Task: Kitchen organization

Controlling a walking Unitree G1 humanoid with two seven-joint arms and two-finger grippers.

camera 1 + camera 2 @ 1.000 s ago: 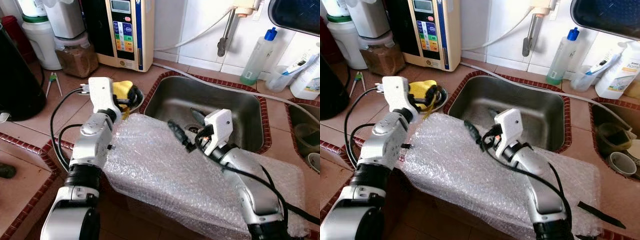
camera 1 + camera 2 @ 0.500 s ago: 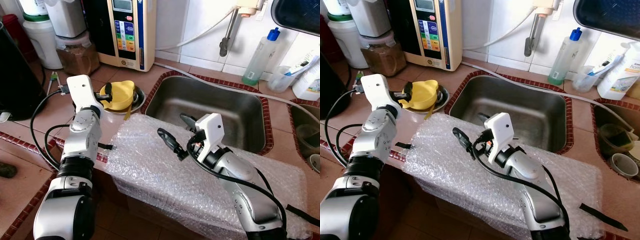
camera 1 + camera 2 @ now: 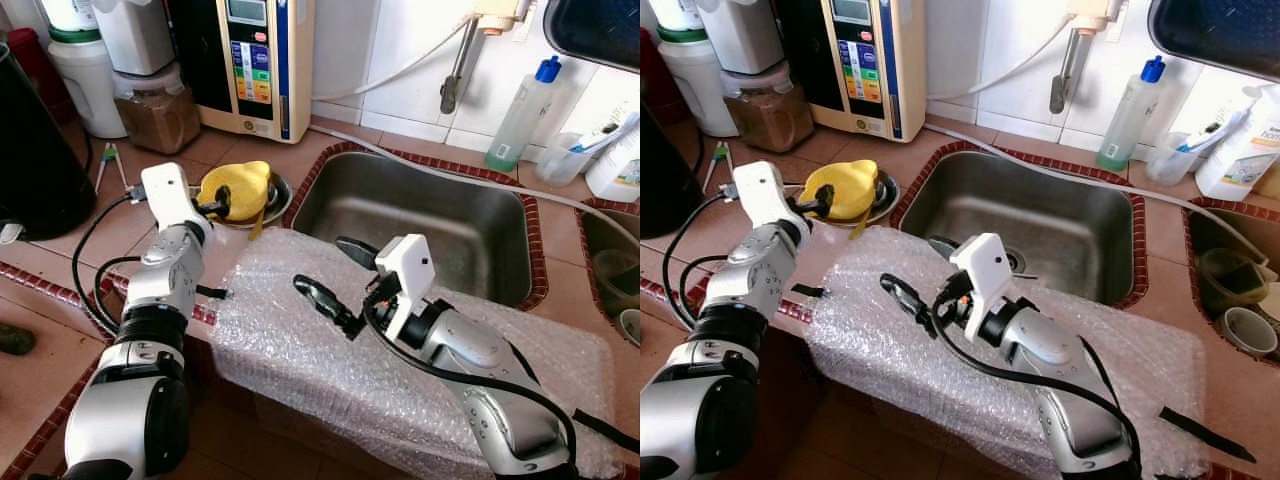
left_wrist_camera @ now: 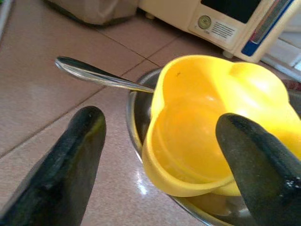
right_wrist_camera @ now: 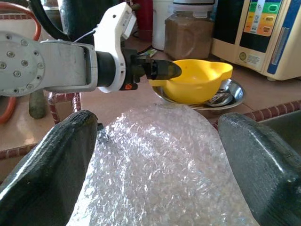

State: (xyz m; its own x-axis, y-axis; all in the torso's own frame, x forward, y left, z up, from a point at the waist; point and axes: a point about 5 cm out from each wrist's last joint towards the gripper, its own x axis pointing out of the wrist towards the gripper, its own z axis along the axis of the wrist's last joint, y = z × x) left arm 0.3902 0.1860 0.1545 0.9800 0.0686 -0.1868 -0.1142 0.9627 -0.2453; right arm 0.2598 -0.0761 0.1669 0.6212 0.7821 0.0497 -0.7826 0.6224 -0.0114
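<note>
Reaching toward the yellow bowl (image 3: 235, 188) at 10 o'clock, the left gripper (image 4: 160, 155) is released; the right gripper (image 3: 340, 280), also released, hovers over bubble wrap (image 3: 300, 340).

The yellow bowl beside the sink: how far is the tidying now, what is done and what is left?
Nothing looks finished yet. The yellow bowl sits in a metal dish with a spoon, not lifted. In hand: the left gripper is at the bowl's rim, jaws open around it but not closed. The right gripper hovers open over the bubble wrap. Left: gripping the bowl and moving it; the sink holds no dishes.
</note>
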